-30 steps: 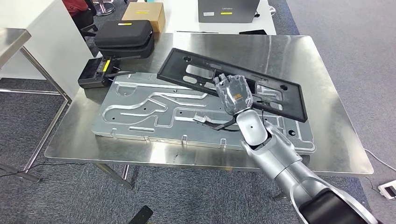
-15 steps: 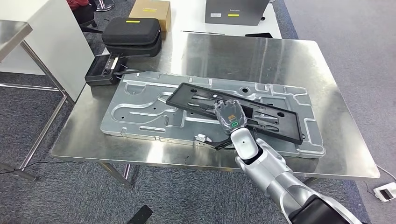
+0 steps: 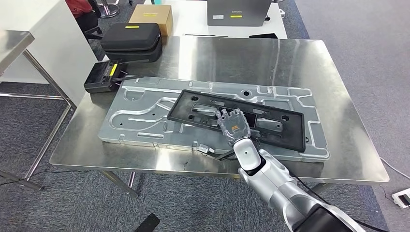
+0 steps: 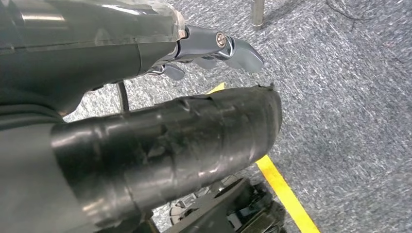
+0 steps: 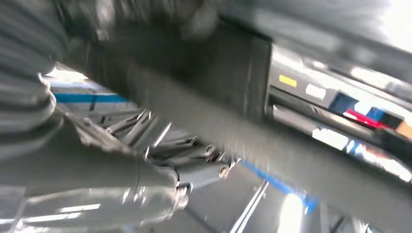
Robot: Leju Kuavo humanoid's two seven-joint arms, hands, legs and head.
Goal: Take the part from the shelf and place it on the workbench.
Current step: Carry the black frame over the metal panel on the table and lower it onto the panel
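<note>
Grey carpet surrounds a steel workbench (image 3: 309, 63) carrying a large stamped metal panel (image 3: 145, 116). Across that panel lies the part (image 3: 285, 128), a long black plastic frame with cut-outs, slightly angled. The right hand (image 3: 233, 123) reaches in from below and rests palm-down on top of the frame near its centre. At the bench's far left corner sit a black zip case (image 3: 130, 38) and a small black device (image 3: 99, 77). The left hand (image 4: 214, 46) hangs over the carpet, fingers loosely curled around nothing.
</note>
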